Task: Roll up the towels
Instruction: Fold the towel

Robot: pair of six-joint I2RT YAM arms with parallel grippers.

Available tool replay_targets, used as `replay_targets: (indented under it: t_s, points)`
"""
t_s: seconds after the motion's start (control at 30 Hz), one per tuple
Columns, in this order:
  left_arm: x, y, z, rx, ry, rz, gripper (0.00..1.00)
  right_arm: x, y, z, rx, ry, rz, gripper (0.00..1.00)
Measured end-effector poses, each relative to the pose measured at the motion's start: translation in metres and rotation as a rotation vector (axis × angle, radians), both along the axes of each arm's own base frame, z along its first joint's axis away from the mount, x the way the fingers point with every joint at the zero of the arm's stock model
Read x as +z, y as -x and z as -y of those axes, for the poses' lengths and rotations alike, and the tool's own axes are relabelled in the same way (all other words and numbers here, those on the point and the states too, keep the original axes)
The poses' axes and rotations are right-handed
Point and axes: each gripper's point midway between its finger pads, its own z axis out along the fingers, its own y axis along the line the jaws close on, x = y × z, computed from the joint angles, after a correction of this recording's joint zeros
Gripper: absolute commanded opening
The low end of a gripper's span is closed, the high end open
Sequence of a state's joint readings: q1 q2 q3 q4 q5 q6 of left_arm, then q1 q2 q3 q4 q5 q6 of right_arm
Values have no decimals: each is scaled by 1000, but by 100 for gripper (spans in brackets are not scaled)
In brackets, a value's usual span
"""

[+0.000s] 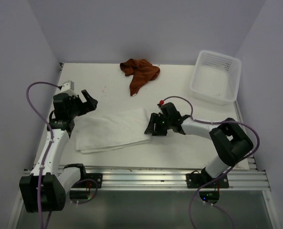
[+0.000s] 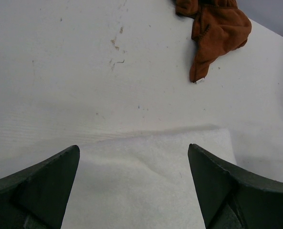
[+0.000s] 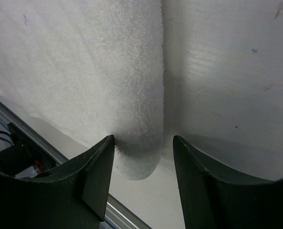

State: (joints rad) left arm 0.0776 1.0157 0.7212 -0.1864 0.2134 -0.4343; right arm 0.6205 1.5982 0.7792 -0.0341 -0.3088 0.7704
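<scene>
White towel lies flat in folded layers on the near left part of the surface, between the two arms. Rust-brown towel lies crumpled at the far edge, well apart from the white one. Left hand hovers at the white towel's far left edge, fingers spread wide, holding nothing. Right hand sits low at the towel's right edge, partly open. In the right wrist view its fingers straddle the thick cloth edge without clamping it: one over the towel, the other over bare surface. White perforated basket stands at the far right corner.
</scene>
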Motion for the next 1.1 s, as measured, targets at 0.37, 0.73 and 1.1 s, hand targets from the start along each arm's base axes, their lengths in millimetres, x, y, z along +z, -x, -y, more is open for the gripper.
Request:
replay_targets:
  t_s: [0.37, 0.73, 1.1]
  points:
    - [-1, 0, 4, -11, -15, -2, 99, -22, 24, -8, 26, 47, -29, 16]
    - [19, -11, 100, -215, -35, 2, 99, -26, 29, 6, -35, 16, 40, 0]
    - [-44, -38, 281, -460, -205, -152, 98, -22, 37, 33, -108, 76, 123, 0]
